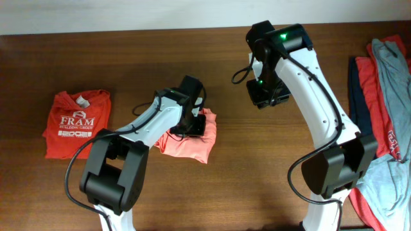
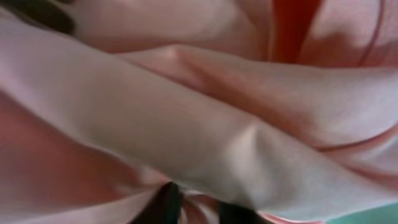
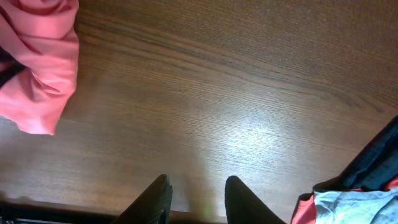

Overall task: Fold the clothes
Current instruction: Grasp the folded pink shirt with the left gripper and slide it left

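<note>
- The salmon-pink T-shirt (image 1: 191,142) lies bunched in a small heap near the middle of the worktop (image 1: 244,186), directly under the left tool (image 1: 192,124).
- It looks light, limp and faintly shiny, so it will likely sag, slide on itself and hold no shape. A pinch on a single outer edge, such as a hem or shoulder, should serve better than a grab into the heaped folds.
- The left tool is sunk into the cloth. Neither view shows its fingers clearly, so I cannot tell whether it is pinching or spread.
- The right tool (image 3: 196,202) is spread with bare wood between its fingers, holding nothing, right of and farther back than the heap.
- Only the overhead view shows the folded red FRAM shirt (image 1: 77,122) at left; the right wrist view also shows part of the pile of shirts (image 1: 385,90) at the right edge.
- Only the left wrist view shows the pink cloth's soft creases and sheen close up.
</note>
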You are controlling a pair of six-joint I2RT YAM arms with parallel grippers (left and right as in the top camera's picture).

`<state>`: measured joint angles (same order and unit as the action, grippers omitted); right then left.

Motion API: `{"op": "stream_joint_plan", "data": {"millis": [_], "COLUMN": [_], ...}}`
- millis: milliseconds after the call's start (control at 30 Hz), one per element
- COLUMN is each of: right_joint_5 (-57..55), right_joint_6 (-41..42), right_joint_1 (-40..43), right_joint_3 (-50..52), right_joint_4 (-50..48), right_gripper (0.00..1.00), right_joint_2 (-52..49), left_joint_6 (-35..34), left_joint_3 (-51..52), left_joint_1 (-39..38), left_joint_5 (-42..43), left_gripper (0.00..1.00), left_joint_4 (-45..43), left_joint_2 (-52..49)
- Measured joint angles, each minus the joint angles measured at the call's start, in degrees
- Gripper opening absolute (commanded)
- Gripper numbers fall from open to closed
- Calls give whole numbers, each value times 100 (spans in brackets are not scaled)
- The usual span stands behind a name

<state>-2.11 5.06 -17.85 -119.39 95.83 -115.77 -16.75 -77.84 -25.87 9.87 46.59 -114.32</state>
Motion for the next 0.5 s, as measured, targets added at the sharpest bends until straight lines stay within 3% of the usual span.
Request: {"op": "stream_joint_plan", "data": {"millis": [267,500], "right_joint_5": [2,0], "right_joint_6": [-22,-37], "right_joint_1": [0,0], "right_joint_3": [0,0], "right_joint_4": [42,48], "right_gripper": [34,34], "right_joint_2": [0,0], "left_joint_6": [2,179], "left_joint_3": [-4,-306], "left_joint_1": [706,1578], "left_joint_5": [-507,-319], "left_gripper": [30,31], "left_joint_4": [-374,-90], "left_joint_2": [2,2]}}
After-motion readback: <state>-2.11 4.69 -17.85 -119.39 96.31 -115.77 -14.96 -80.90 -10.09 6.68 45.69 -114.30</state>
